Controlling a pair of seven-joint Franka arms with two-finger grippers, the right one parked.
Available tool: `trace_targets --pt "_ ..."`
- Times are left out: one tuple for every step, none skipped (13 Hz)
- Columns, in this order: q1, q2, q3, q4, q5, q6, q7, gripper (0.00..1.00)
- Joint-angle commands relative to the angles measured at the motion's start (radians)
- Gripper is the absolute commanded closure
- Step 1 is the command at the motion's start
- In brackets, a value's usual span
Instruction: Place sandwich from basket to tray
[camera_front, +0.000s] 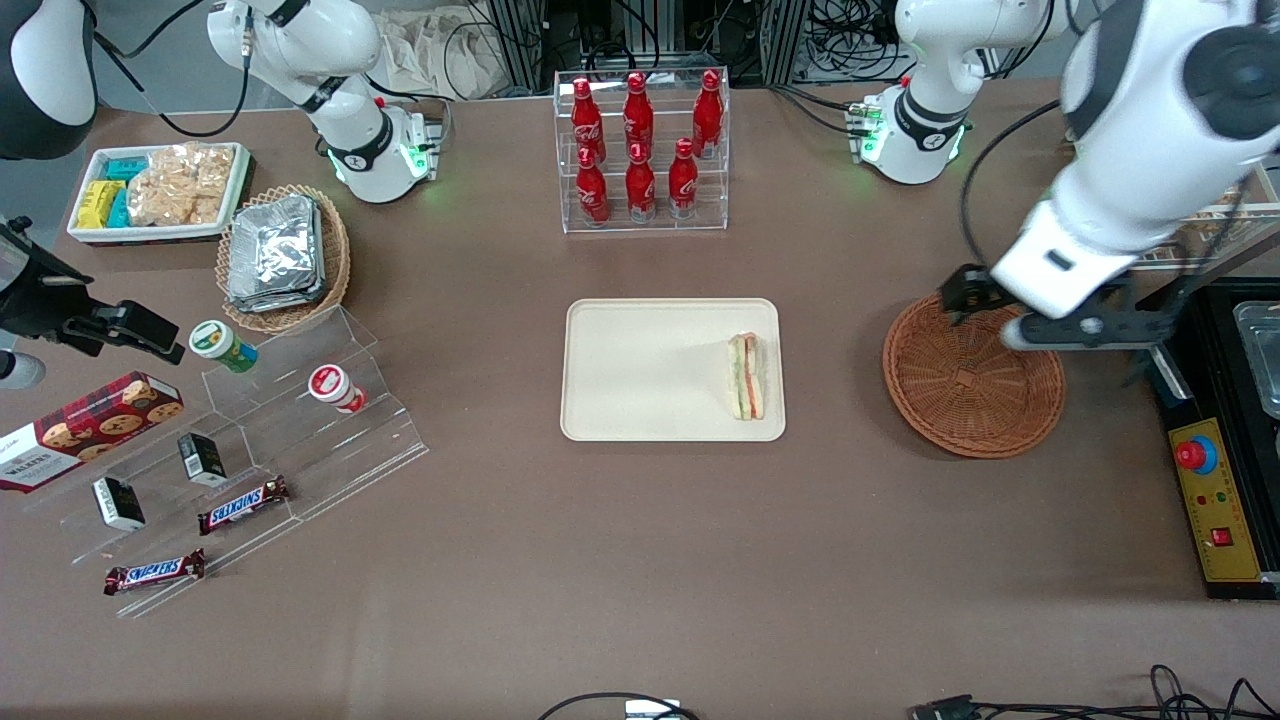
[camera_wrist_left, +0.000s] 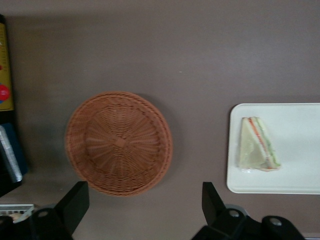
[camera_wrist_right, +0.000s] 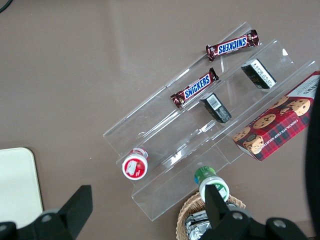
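Sandwich (camera_front: 746, 376) lay flat on tray (camera_front: 640, 380), near the edge closest to basket (camera_front: 972, 385). Basket sat empty. Gripper (camera_wrist_left: 142, 210) hovered high above the basket's rim, fingers (camera_wrist_left: 75, 200) spread wide, holding nothing. Looked like placement done, arm clear.

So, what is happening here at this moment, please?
The sandwich already lies on the tray, near the edge closest to the basket, which now holds nothing. The working arm's claw hangs above the basket with its fingers spread open and nothing between them. Judging by how things lie, the move from basket to tray looks done.
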Motion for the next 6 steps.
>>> trace_targets --pt "-0.063 -0.06 0.111 -0.036 -0.03 -0.029 0.028 0.0" --pt "-0.064 -0.067 0.119 -0.033 -0.042 -0.032 0.03 0.0" --pt "-0.064 -0.068 0.119 -0.026 -0.044 -0.034 0.028 0.0" --pt "-0.062 -0.068 0.119 -0.02 -0.044 -0.034 0.027 0.0" --pt "-0.062 -0.067 0.119 -0.017 -0.042 -0.034 0.028 0.0" --pt "-0.062 -0.061 0.119 0.004 -0.041 -0.041 0.035 0.0"
